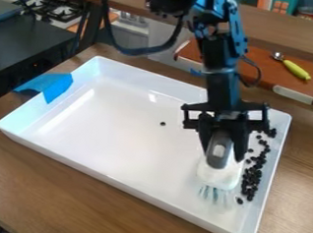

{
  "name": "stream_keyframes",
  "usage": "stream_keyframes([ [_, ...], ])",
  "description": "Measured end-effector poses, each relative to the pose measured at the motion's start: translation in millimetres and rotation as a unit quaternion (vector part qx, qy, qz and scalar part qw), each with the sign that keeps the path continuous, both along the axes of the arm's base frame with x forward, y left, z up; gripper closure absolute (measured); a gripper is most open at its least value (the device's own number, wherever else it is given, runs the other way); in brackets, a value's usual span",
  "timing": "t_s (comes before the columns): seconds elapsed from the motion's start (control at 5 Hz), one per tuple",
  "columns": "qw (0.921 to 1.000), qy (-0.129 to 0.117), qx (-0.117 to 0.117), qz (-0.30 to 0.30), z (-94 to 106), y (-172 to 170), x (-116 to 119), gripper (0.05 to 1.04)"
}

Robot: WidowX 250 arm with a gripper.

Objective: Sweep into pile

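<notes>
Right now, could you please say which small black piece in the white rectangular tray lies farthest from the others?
The one near the middle of the tray; the others lie near one wall.

Desk (62,197): is displaying brown wood grain. Tray (121,181): is showing plain white. Tape (55,87), at the tray's left edge: is showing bright blue. Gripper (221,152): is showing black. Brush (219,178): is pairing a grey handle, marked with a paler oval, with a white head and pale bluish bristles. Small pieces (251,178), along the tray's right edge: are showing black. Scoop (296,70): is combining a yellow-green handle with silvery metal.
</notes>
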State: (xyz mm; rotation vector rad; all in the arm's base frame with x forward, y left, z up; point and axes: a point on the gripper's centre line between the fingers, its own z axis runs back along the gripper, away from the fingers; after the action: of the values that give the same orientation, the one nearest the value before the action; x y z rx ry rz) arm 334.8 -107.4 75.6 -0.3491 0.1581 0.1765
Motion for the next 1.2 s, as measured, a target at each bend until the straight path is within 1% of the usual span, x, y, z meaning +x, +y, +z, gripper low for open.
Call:
stream_keyframes([
  [0.2, 0.9997, 0.000, -0.021, 0.011, 25.6, 31, 3, 0.597],
  [0.4, 0.9988, -0.015, -0.046, 0.009, 58.3, 63, 3, 0.597],
  [0.6, 0.9991, -0.025, -0.034, -0.005, 67.0, 94, 2, 0.597],
  [0.8, 0.9985, -0.049, 0.001, -0.025, 67.5, 123, 5, 0.597],
  [1.0, 0.9959, -0.071, 0.047, -0.030, 52.2, 125, 17, 0.597],
  [1.2, 0.9932, -0.068, 0.078, -0.053, 36.0, 128, 22, 0.597],
])
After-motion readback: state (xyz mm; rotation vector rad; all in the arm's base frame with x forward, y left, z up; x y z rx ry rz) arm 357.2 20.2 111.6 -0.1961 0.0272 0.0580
